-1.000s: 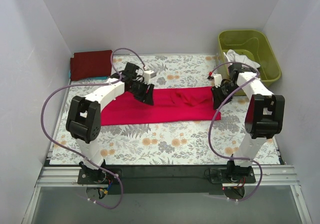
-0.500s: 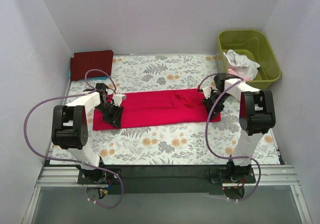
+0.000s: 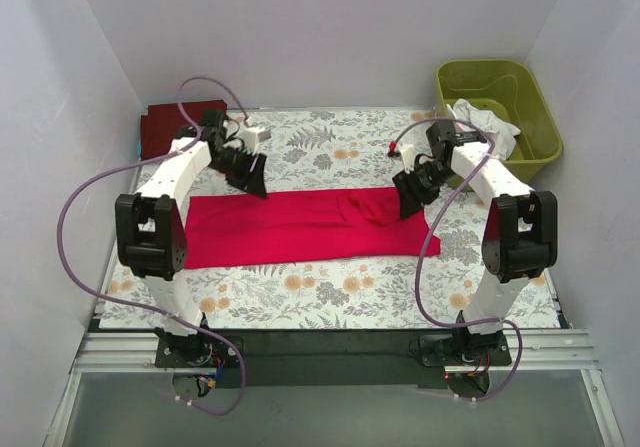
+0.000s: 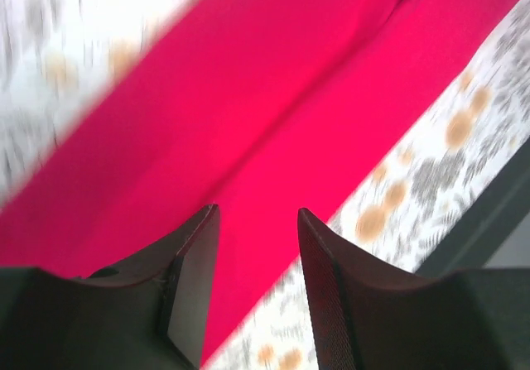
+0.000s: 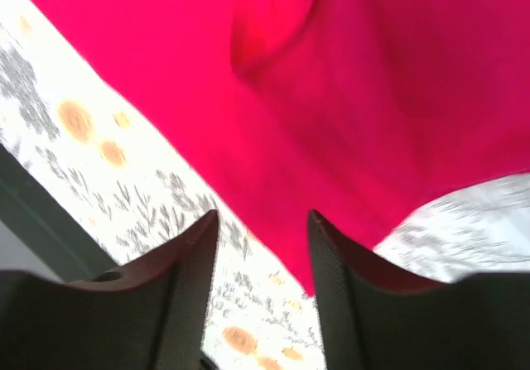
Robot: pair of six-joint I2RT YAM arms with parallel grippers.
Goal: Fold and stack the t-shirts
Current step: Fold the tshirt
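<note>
Mid-fold, my left gripper and right gripper hover spread, empty, above the long crimson cloth t-shirt (seemingly folded once); next, pinch its ends.

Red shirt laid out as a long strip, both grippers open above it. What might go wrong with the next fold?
1. A bunched ridge near the right end of the red shirt may get folded in, leaving a lumpy bundle that stacks badly.
2. The shirt lies flat on the floral table cloth, so the left gripper or the right gripper might pinch that cloth along with it.
</note>
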